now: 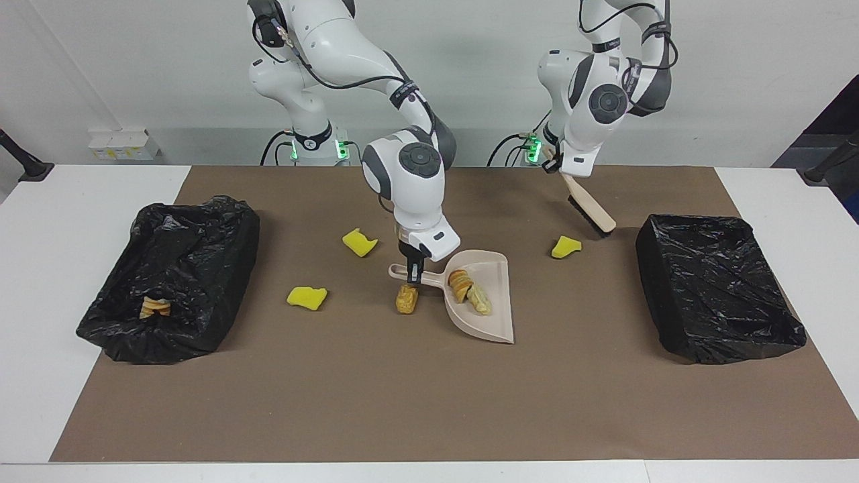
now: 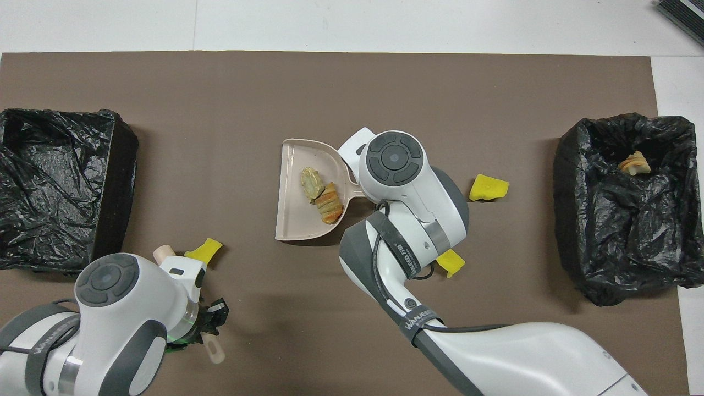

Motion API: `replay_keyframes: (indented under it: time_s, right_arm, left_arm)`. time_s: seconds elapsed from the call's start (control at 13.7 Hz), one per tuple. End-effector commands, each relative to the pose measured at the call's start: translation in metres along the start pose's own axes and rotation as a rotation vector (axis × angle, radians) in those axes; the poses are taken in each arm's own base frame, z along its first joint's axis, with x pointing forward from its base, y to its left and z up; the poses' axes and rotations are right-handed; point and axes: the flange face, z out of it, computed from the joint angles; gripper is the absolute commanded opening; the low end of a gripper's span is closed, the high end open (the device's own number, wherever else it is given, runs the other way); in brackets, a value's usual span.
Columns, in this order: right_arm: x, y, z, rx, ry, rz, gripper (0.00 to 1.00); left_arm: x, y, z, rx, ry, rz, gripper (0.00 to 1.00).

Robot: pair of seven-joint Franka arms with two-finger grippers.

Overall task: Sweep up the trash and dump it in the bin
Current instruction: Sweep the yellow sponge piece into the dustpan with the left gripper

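My right gripper [image 1: 414, 267] is shut on the handle of the beige dustpan [image 1: 493, 315], which lies on the brown mat. Two golden-brown pastry lumps of trash [image 1: 470, 293] [image 2: 320, 192] sit in the pan. A third lump [image 1: 406, 299] lies on the mat beside the handle. My left gripper [image 1: 562, 171] is shut on a beige brush [image 1: 590, 209], held tilted in the air over the mat, close to a yellow chunk [image 1: 566, 247] [image 2: 204, 248]. Two more yellow chunks [image 1: 360, 242] [image 1: 307, 296] lie toward the right arm's end. That end's black-lined bin [image 1: 201, 268] [image 2: 605, 231] holds one pastry lump [image 1: 154, 308].
A second black-lined bin [image 1: 718, 288] [image 2: 55, 187] stands at the left arm's end of the mat. The brown mat [image 1: 429, 402] covers most of the white table. A black stand foot [image 1: 27, 168] sits at the table's corner near the robots.
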Motion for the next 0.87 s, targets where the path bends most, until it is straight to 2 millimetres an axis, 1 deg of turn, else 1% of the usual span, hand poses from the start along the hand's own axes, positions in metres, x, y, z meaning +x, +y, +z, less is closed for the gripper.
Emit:
replay_keyframes:
  time_s: [0.0,0.07,0.15,0.22,0.36,0.66,0.73,0.8]
  right_arm:
    - [-0.003,0.0,0.003,-0.009,-0.002,-0.02,0.0]
    - [-0.003,-0.001,0.002,-0.011,-0.001,-0.021,0.0]
    - [-0.003,-0.001,0.003,-0.008,-0.003,-0.023,0.0]
    - [-0.003,-0.001,0.002,-0.011,-0.001,-0.021,0.0]
    - [-0.003,-0.001,0.003,-0.009,-0.002,-0.021,0.0]
    - [-0.002,-0.001,0.002,-0.009,-0.001,-0.024,0.0]
    - [-0.003,-0.001,0.002,-0.01,-0.003,-0.024,0.0]
    - [-0.003,-0.001,0.003,-0.009,-0.004,-0.024,0.0]
  left_arm:
    - [-0.01,0.049,0.004,-0.046,0.031,0.084,0.0]
    - [-0.012,0.072,0.009,-0.06,0.042,0.112,0.0]
    - [-0.008,0.085,0.009,-0.081,0.055,0.125,0.0]
    - [-0.011,0.096,0.008,-0.091,0.069,0.159,0.0]
    - [-0.02,0.108,0.001,-0.102,0.085,0.261,0.0]
    - [-0.053,0.129,0.003,-0.112,0.131,0.464,0.0]
    - [-0.059,0.134,0.002,-0.12,0.145,0.51,0.0]
    - [-0.063,0.139,-0.003,-0.131,0.158,0.529,0.0]
